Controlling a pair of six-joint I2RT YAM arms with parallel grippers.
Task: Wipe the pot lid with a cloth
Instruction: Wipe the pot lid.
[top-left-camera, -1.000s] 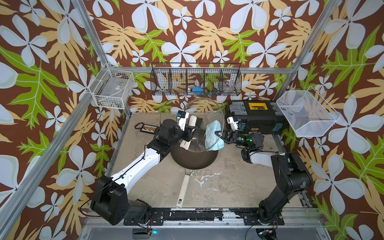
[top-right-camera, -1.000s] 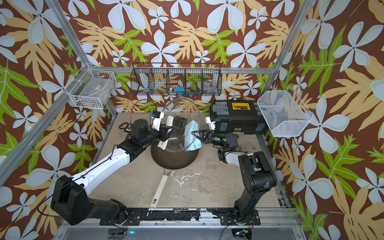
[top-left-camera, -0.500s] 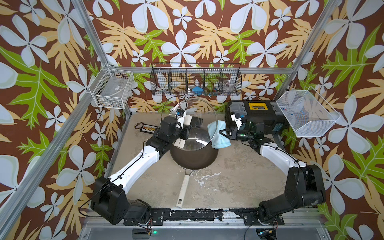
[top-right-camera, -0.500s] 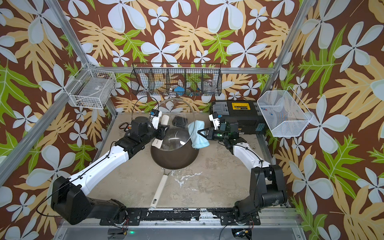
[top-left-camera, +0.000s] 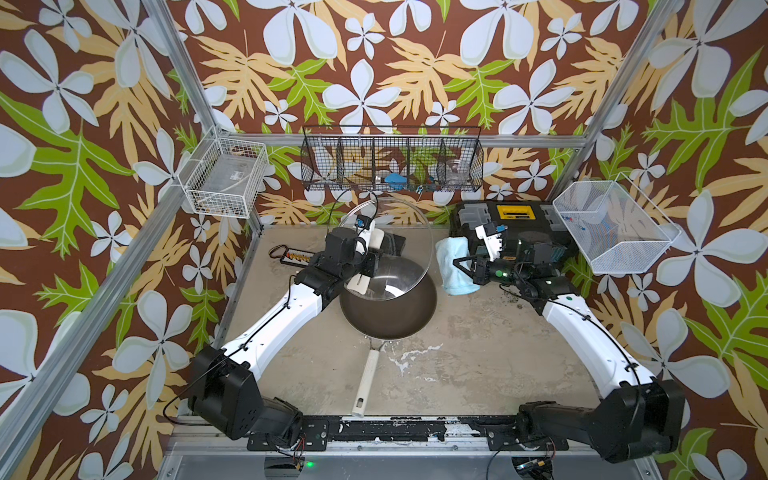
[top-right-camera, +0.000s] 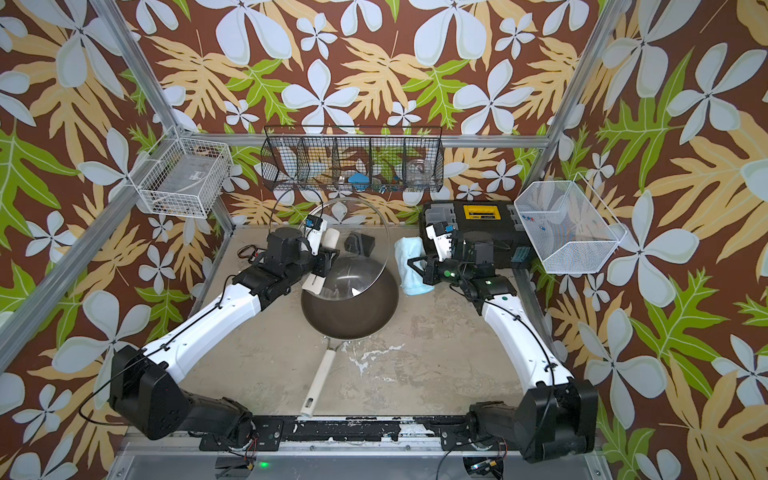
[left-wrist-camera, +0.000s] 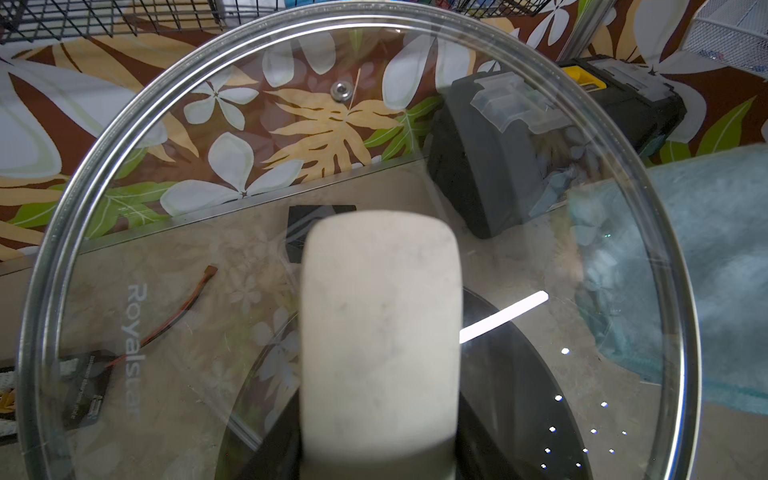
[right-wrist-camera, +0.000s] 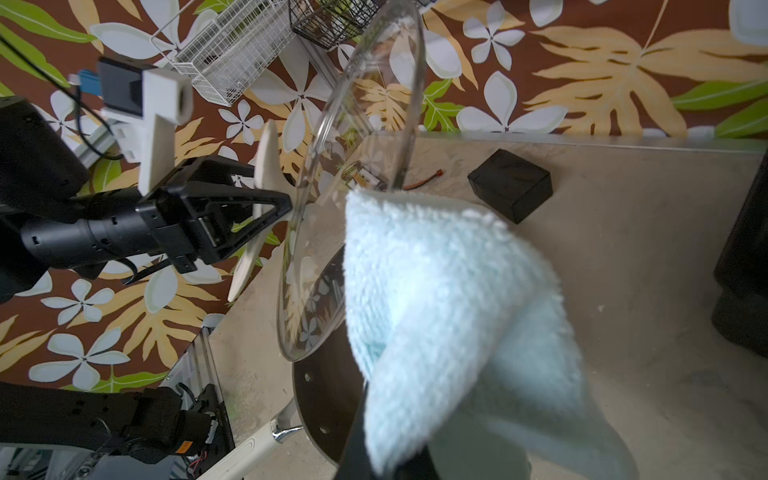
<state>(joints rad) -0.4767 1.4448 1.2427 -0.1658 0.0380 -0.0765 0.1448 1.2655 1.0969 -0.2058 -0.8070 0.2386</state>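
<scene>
Left gripper (top-left-camera: 370, 262), jaws shut tight on the flat cream bar handle (left-wrist-camera: 380, 332) of the pot lid (top-left-camera: 401, 245). Lid held up in the air on edge, close to upright, handle side turned toward the left arm. Clear glass inside a metal rim, lettered "Royalstar" in the left wrist view, with a small metal vent (left-wrist-camera: 340, 89) near the rim.

Right gripper (top-left-camera: 462, 268), closed on the light blue terry cloth (top-left-camera: 451, 253), with the fabric bunched and draped over the fingers. Cloth carried off the table, just beside the lid's rim on the right arm's side and on the inner face of the glass. Partly visible through the glass from the left wrist camera. Impossible to tell whether cloth and rim touch.

Directly below the lid's lower edge, a dark frying pan (top-left-camera: 390, 320) on the beige table (top-left-camera: 478, 357), near its middle, long cream pan handle (top-left-camera: 368, 382) pointing toward the front rail.

Behind the lid, a small black box (right-wrist-camera: 511, 185) on the table. At the back on the right arm's side, a black toolbox (top-left-camera: 515, 216) with a yellow label. Near the back on the left arm's side, a small flat item with orange wires (top-left-camera: 291, 258).

On the frame around the table, a black wire basket (top-left-camera: 390, 166) across the back, a white wire basket (top-left-camera: 224, 183) on the left and a white mesh bin (top-left-camera: 615, 228) on the right.
</scene>
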